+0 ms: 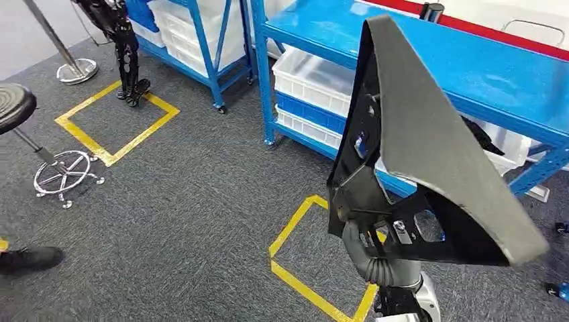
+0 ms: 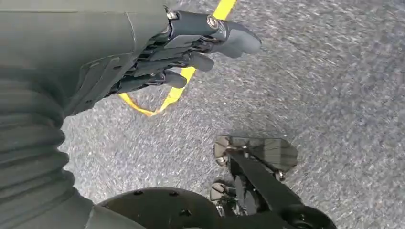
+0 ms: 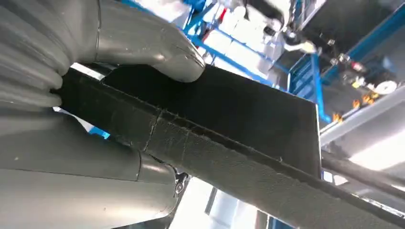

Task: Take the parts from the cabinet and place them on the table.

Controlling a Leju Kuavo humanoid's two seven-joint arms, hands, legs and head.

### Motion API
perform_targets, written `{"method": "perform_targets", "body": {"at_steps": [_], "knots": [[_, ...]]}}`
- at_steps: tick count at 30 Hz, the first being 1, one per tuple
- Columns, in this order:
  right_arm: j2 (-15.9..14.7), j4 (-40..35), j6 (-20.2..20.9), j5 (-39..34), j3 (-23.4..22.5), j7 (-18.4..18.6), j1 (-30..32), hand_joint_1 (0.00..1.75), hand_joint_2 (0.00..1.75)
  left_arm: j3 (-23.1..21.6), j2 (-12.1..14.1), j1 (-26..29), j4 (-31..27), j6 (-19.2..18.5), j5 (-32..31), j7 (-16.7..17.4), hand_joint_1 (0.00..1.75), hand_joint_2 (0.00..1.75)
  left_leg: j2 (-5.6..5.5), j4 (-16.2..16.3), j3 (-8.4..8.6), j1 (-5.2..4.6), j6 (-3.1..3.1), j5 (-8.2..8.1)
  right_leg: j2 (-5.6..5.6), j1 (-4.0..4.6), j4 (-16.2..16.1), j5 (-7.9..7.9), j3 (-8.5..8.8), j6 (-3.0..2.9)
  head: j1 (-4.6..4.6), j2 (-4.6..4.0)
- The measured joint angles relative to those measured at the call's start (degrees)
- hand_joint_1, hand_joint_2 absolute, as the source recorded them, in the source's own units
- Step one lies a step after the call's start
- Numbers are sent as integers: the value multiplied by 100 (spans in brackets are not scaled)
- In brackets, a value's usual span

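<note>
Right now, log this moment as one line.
right hand: grips black felt-faced panel part, raised | left hand: holds nothing, over grey carpet | blue rack: ahead

grey carpeted floor with yellow tape squares, bearing a stool and blue shelving stacked with white bins.

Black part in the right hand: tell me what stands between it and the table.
The table cannot be identified in these views, so the path cannot be judged. The right hand holds the black part up in front of the blue rack; grey carpet lies below.
</note>
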Motion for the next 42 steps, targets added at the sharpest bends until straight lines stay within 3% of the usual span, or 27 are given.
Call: {"method": "perform_targets", "body": {"at_steps": [2,3,4,8,9,10,11,14,15,17,18,19,23,24,25,26,28,29,30,32,33,34,35,39,40,41,42], "knots": [[0,0,-2,2,0,0,1,175,175,0,9,1,0,2,0,-31,0,175,102,-895,531,-2,20,430,-154,0,1,-16,25,-13,-2,0],[0,-2,-2,7,0,0,1,175,175,0,13,-1,-2,2,-7,-59,0,175,336,-1382,828,-10,41,602,-205,7,5,-37,48,9,-7,0],[2,-2,-2,13,0,0,7,175,175,-2,9,-17,0,2,-11,-81,0,175,604,-1566,919,-92,62,486,-266,55,6,-48,46,27,-7,0],[0,-15,-4,31,0,-2,6,175,175,-2,11,-43,0,7,-15,-107,0,175,228,-1613,816,-121,218,577,-538,89,9,-78,54,101,11,0],[0,-20,-4,31,-4,0,0,175,175,-2,9,-40,0,7,-15,-111,0,175,170,-1652,832,-61,272,614,-370,72,59,-122,8,153,20,0],[-2,-26,-9,31,-4,-2,8,175,175,-2,9,-41,-2,7,-17,-116,0,175,97,-1654,817,-58,295,628,29,47,221,-239,-57,144,28,0],[-7,-42,-13,31,-4,-2,19,175,175,0,15,-50,-2,7,-15,-127,0,175,29,-1653,798,-55,335,653,245,44,644,-464,-250,90,35,0],[-18,-42,-20,35,-4,-2,56,175,175,-2,13,-68,-2,4,-35,-164,0,175,-245,-1651,729,-60,380,693,343,38,1835,-858,-841,63,48,0],[-24,-42,-22,37,-4,-2,68,175,175,-2,15,-61,-2,0,-35,-168,0,175,-352,-1650,720,-58,373,709,345,35,1803,-791,-845,109,46,0],[-24,-44,-22,37,-4,-2,67,175,175,-2,13,-53,0,-2,-35,-173,0,175,-536,-1648,720,-47,338,735,402,8,995,-421,-470,230,46,0],[-24,-46,-22,39,-4,-2,68,175,175,-2,11,-53,-2,-2,-35,-173,0,175,-618,-1648,720,-42,315,750,541,-16,463,-224,-208,271,50,0],[-26,-48,-22,39,-4,-2,66,175,175,-2,9,-54,-2,-2,-35,-175,0,175,-681,-1647,704,-42,286,768,866,-58,95,-143,-42,275,55,-2],[-31,-57,-37,55,-9,-4,74,175,175,-2,15,-5,-2,-15,-70,-192,0,175,-926,-1705,639,-47,122,865,648,21,53,-71,-9,114,48,0],[-28,-63,-55,55,-9,-4,73,175,175,-4,37,4,-2,-13,-83,-203,0,175,-824,-1660,611,-42,118,857,560,-66,4,-23,-8,51,44,0],[-24,-72,-61,63,-9,-4,85,175,175,-9,35,3,0,-9,-123,-227,0,175,-455,-1540,563,-88,105,732,492,-55,2,-14,5,35,26,0],[-24,-100,-81,72,-13,-11,119,175,175,-20,35,2,0,-7,-131,-264,0,175,-208,-1219,427,-88,82,490,413,-48,2,-23,11,-7,-9,0],[-26,-111,-101,79,-24,-11,175,175,175,-53,33,-4,0,-13,-136,-350,0,175,-45,-301,26,-48,41,35,228,-9,3,-30,13,-22,-4,0],[-26,-111,-109,85,-31,-11,196,175,175,-66,31,-3,0,-13,-140,-391,0,175,-22,79,-135,-32,22,-99,127,1,5,-34,8,-27,-11,0],[-28,-111,-120,87,-46,-13,225,175,175,-77,31,0,0,-4,-160,-415,0,175,-8,131,-142,-17,10,-68,38,0,5,-42,12,-24,-9,0],[-28,-131,-144,85,-105,-13,291,175,175,-109,33,10,0,2,-203,-444,0,175,50,-483,232,2,2,265,-117,-1,9,-56,32,-30,-13,0],[-33,-151,-159,83,-133,-13,325,175,175,-116,42,11,0,-9,-227,-448,0,175,166,-1024,554,5,10,481,-191,-3,10,-75,56,-16,-11,0],[-35,-171,-168,74,-155,-13,356,175,175,-131,44,10,0,-15,-249,-448,0,175,486,-1460,822,-6,29,581,-243,15,14,-106,84,23,-15,0],[-37,-194,-177,70,-183,-13,392,175,175,-155,44,1,0,-22,-264,-448,0,175,538,-1554,858,-75,56,548,-296,95,49,-139,68,67,-24,0],[-50,-260,-184,70,-258,-13,473,175,175,-195,50,20,-2,46,-310,-536,0,175,204,-1595,792,-86,209,584,-523,87,14,-175,122,147,15,0],[-61,-286,-190,70,-280,2,494,175,175,-199,44,21,-2,96,-310,-579,0,175,139,-1619,809,-44,247,608,-193,44,122,-254,64,171,26,0],[-74,-324,-208,74,-297,2,560,175,175,-214,46,20,-2,149,-335,-610,0,175,70,-1621,800,-33,301,627,128,41,433,-433,-81,127,22,0],[-77,-359,-234,72,-299,13,634,175,175,-243,46,13,-2,190,-381,-623,0,175,-4,-1621,786,-33,329,636,266,38,885,-630,-297,86,42,0]]}}
